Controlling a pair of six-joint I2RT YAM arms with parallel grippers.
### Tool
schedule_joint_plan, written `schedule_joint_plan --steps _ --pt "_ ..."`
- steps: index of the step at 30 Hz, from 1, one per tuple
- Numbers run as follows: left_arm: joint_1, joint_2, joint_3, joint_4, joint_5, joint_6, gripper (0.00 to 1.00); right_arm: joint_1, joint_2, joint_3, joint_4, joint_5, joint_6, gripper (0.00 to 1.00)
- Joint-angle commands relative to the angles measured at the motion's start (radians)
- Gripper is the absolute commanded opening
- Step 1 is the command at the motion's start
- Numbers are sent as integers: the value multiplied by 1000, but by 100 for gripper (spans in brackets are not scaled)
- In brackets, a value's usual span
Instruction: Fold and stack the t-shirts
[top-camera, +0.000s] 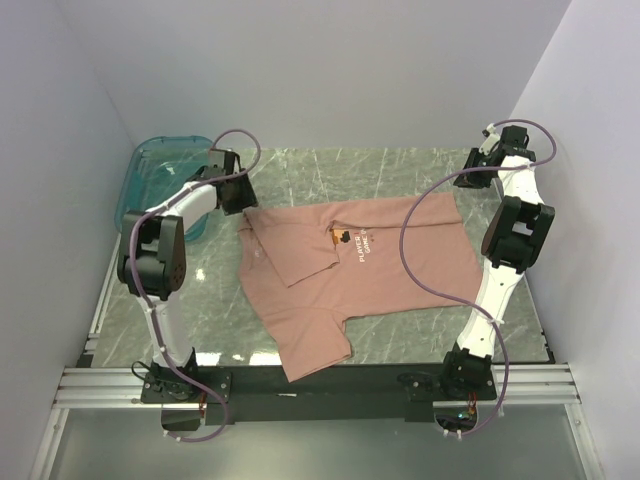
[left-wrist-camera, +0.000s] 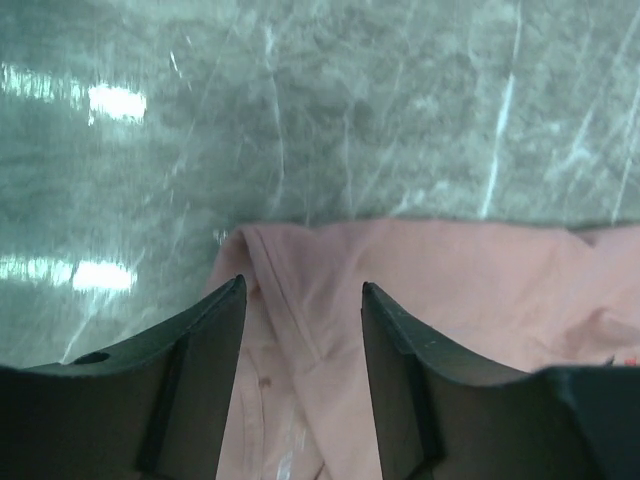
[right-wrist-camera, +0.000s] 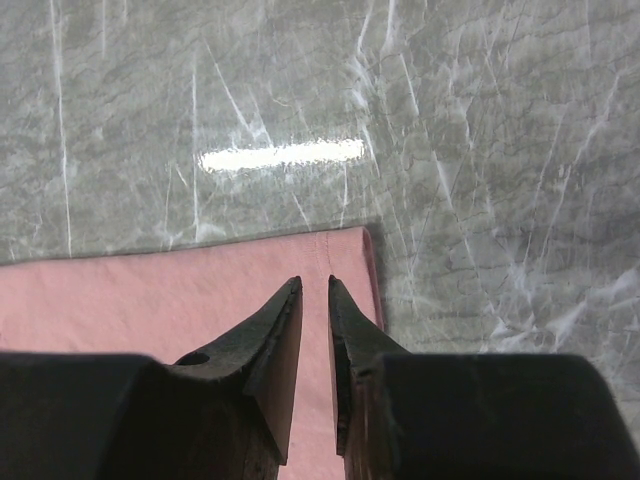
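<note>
1. T-shirt (top-camera: 350, 270): dusty pink, spread mostly flat on the grey marbled table (top-camera: 330, 170), to the right of the teal bin (top-camera: 150, 165).
2. Collar end turned toward the bin, hem end turned away from it. One flap of cloth folded over on the half nearer the bin. Small print (top-camera: 358, 243) on the chest, with the words PLAYER and GAME.
3. Left gripper (top-camera: 238, 193): just beside the bin's right wall, over the shirt corner nearest the bin. Jaws well apart with nothing clamped. In the wrist view, pink cloth and a seam showing in the gap between the dark fingers (left-wrist-camera: 205, 340).
4. Right gripper (top-camera: 478, 162): well apart from the bin, over the shirt corner farthest from it. Fingers (right-wrist-camera: 275, 330) nearly together with only a thin slit between the tips. No cloth seen pinched, and the shirt's edge lies flat on the table past the tips.
</note>
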Motion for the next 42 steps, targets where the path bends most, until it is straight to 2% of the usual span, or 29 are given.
schedule_joint_plan --steps 1,9,15,18,22,27,42 --pt "1 47 76 -12 -23 -18 53 2 24 15 23 -8 -3 24" --pt "2 110 107 -24 -35 -11 51 4 36 26 19 -7 3 24" --pt "2 136 114 -18 -28 -10 43 5 34 21 22 -2 6 24" --pt "2 158 133 -24 -34 -5 36 5 33 21 22 -4 6 24" --pt "4 161 143 -20 -61 -4 15 5 30 21 25 4 6 24" --pt "10 156 163 -21 -92 7 6 5 34 26 23 16 10 24" --pt "33 221 268 -50 -46 39 4 1 73 64 -18 22 47 23"
